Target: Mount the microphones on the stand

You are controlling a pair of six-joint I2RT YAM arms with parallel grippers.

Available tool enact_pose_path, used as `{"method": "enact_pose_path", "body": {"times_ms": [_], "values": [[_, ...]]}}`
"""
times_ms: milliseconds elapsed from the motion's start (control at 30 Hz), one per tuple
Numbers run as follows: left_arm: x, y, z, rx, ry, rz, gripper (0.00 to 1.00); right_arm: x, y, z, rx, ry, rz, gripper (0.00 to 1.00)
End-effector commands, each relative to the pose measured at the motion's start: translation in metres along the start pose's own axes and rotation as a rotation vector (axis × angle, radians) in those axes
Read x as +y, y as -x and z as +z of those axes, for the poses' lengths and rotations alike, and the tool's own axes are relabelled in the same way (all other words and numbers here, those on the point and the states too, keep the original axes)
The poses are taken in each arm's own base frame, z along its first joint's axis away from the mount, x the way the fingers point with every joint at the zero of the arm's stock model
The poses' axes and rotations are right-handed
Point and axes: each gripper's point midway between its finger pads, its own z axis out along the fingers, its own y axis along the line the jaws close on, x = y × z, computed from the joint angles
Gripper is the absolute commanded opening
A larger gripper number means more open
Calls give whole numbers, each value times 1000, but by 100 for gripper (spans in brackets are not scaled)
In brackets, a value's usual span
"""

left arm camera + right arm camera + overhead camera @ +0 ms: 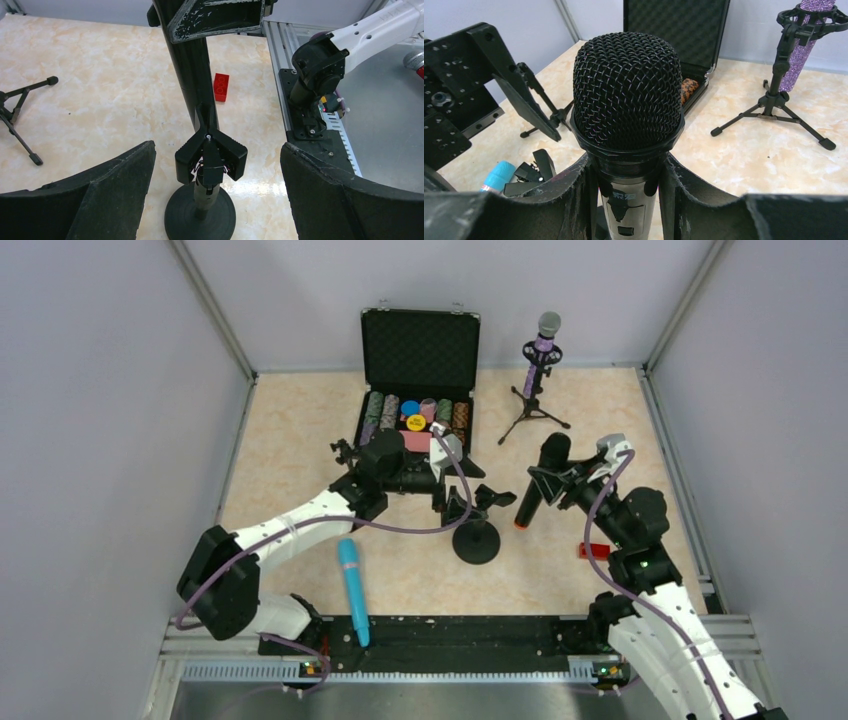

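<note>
My right gripper (548,480) (628,170) is shut on the black microphone (538,480) (628,90) just below its mesh head, holding it tilted with the orange end (521,524) low. In the left wrist view its shaft (192,75) comes down just behind the clip (211,157) of the round-base stand (477,540) (200,216). My left gripper (462,485) (217,146) is open, with its fingers (110,190) wide on either side of that clip and not touching it. The turquoise microphone (352,590) (499,175) lies on the table. The purple microphone (543,345) (804,45) sits in a tripod stand (532,405).
An open black case (418,350) (679,35) with poker chips stands at the back centre. A small red block (593,550) (221,86) lies near the right arm. A second tripod's legs (20,110) (546,112) stand beside the left gripper. Grey walls enclose the table.
</note>
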Motion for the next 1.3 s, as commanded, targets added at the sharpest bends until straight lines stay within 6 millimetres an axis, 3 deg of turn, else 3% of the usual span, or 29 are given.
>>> {"method": "enact_pose_path", "body": {"times_ms": [0,467,700,1267], "values": [[5,21,8,-59,14,41,99,11,20,-1,-70,48,-10,0],[10,-12,23,31,66,143,99,18,10,0,-83,102,23,0],[12,-16,22,40,80,139,99,33,15,-4,-120,196,-49,0],[15,-22,21,51,100,143,98,30,24,-6,-178,176,-74,0]]}}
